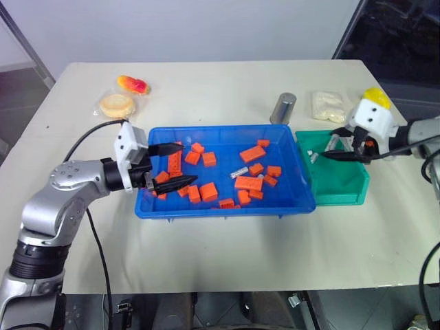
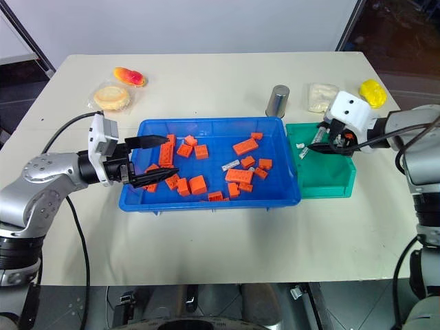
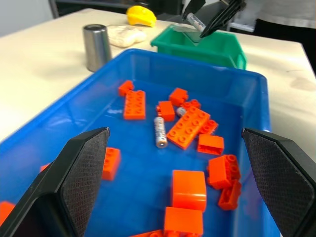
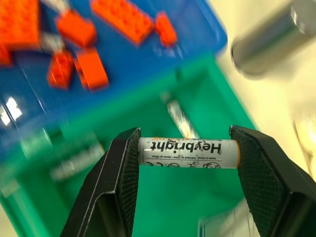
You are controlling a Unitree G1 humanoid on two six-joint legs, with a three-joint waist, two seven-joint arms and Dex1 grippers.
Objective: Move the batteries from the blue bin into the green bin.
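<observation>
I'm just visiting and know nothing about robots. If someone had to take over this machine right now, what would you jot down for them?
Right gripper: shut on a battery, clamped end to end, hovering over the green bin.
Left gripper: open, empty, over the left end of the blue bin.
Done: at least one battery in the green bin.
Left: release the held one into the green bin, then fetch the battery in the blue bin, which lies among orange blocks; another may sit just beyond it.
Grey can and wrapped snacks on the table are not part of the job.
</observation>
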